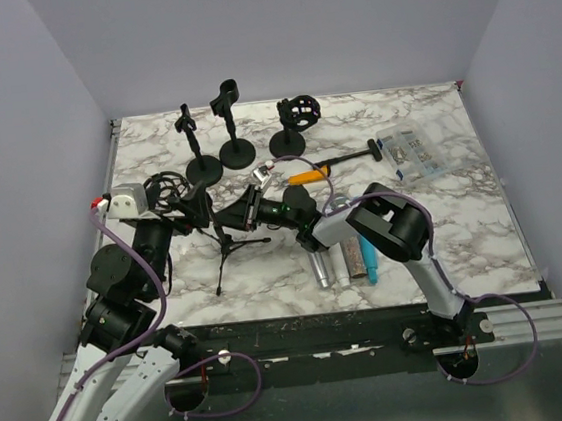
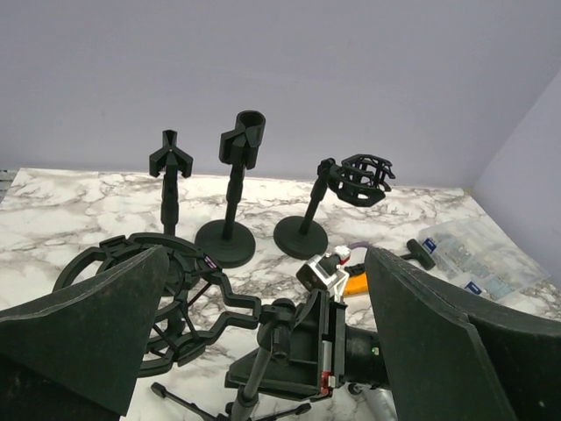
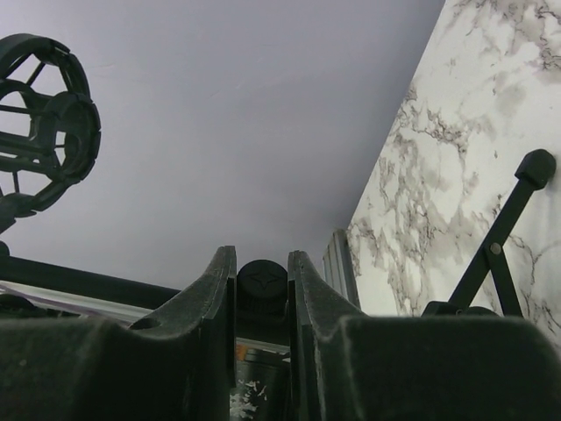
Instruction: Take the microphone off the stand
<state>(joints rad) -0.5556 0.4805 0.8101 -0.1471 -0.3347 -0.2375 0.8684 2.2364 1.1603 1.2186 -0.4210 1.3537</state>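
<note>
The right hand (image 3: 261,263) is clenched on the round black knob of the tripod stand (image 1: 227,246) mid-bench; the left hand (image 2: 263,263) hangs released about the stand; no microphone is seen in the stand's ring-shaped mount.

Three stands (image 1: 233,125) behind — tripod (image 1: 228,248) before them, box (image 1: 414,153) right.

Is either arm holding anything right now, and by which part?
The right gripper is shut on the tripod stand, pinching its round black knob between the fingers. The left gripper is wide open and holds nothing.
</note>
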